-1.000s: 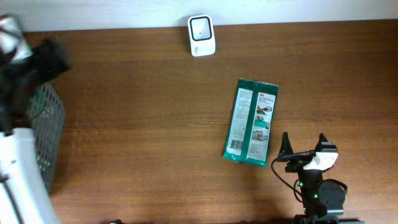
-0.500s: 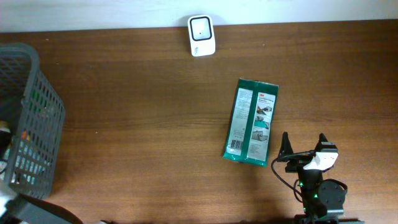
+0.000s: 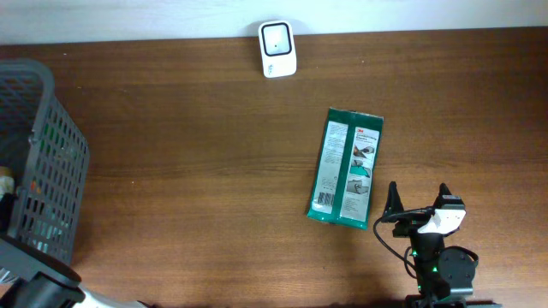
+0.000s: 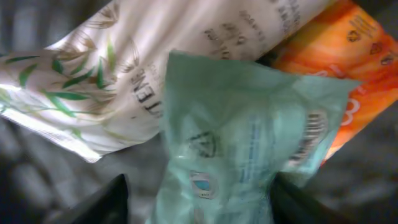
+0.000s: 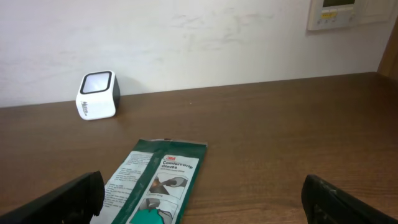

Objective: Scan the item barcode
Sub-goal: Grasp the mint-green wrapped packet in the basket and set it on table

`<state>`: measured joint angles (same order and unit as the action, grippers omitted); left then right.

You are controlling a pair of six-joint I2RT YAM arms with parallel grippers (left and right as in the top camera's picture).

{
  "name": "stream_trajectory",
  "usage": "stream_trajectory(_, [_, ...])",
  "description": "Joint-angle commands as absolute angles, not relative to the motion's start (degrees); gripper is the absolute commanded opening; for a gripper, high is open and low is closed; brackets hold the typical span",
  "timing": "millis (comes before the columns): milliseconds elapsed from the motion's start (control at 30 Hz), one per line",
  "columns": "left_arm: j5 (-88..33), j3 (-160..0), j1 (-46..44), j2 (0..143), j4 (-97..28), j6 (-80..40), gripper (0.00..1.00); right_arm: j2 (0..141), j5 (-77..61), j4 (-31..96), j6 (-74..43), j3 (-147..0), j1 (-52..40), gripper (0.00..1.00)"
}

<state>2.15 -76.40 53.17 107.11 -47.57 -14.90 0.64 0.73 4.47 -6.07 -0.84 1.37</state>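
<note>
- Left arm's on the move: a second ago it was a blur over the basket (image 3: 51, 171) at the table's left edge. Now the basket rim shows clear and the arm's bulk sits low at the near-left corner. Nothing else has budged.
- The pale green pouch (image 4: 230, 143) lies inside that basket, on top of the pile. It looks like the item in play, and its barcode (image 4: 311, 134) faces up on the right flap.
- The left gripper (image 4: 202, 202) straddles the pouch's lower end, one finger either side. Whether it's pinching yet, I can't tell.
- Handling call: thin crinkly film, light and soft, likely slippery. It'll flop, so pinch the bulkier body and keep off the barcode flap.
- Under it lie a white leaf-print bag (image 4: 124, 81) and an orange packet (image 4: 348, 56), both touching it. They could drag up with it.
- The scanner (image 3: 277, 49) stands at the table's (image 3: 188, 171) far edge, well apart from the basket.
- A green 3M pack (image 3: 346, 168) lies flat right of centre.
- The right gripper (image 3: 419, 195) waits spread wide and empty just beside that pack's near end.
</note>
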Motion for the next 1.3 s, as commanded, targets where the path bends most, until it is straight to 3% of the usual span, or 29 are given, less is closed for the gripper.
stream_trajectory(0, [4.3,-75.8,53.5,110.1,-47.2,-14.4,0.54,0.4,0.6,4.6,-6.4,-0.3,1.5,0.98])
stream_trajectory(100, [3.9,-75.8,53.5,110.1,-47.2,-14.4,0.29,0.4,0.6,4.6,-6.4,-0.3,1.5,0.98])
stream_trajectory(167, [3.9,-75.8,53.5,110.0,-47.4,-14.4,0.04,0.4,0.6,4.6,-6.4,-0.3,1.5,0.98])
stream_trajectory(200, [3.9,-75.8,53.5,110.0,-47.4,-14.4,0.0,0.4,0.6,4.6,-6.4,-0.3,1.5,0.98])
stream_trajectory(433, [3.6,-79.2,53.5,108.0,-49.8,-14.4,0.0,0.4,0.6,4.6,-6.4,-0.3,1.5,0.98])
stream_trajectory(633, [-1.9,-85.9,53.4,95.6,-50.6,-14.5,0.0,0.4,0.6,4.6,-6.4,-0.3,1.5,0.98])
stream_trajectory(833, [-19.4,-86.2,51.0,78.9,-41.9,-15.9,0.0,0.4,0.6,4.6,-6.4,-0.3,1.5,0.98])
stream_trajectory(967, [-21.9,-86.2,38.8,66.2,-34.6,-17.1,0.0,0.4,0.6,4.6,-6.4,-0.3,1.5,0.98])
stream_trajectory(1067, [-21.7,-86.2,25.2,61.1,-36.6,-14.7,0.0,0.4,0.6,4.6,-6.4,-0.3,1.5,0.98])
stream_trajectory(1267, [-18.2,-80.3,3.3,68.8,-45.8,-13.1,0.0,0.4,0.6,4.6,-6.4,-0.3,1.5,0.98])
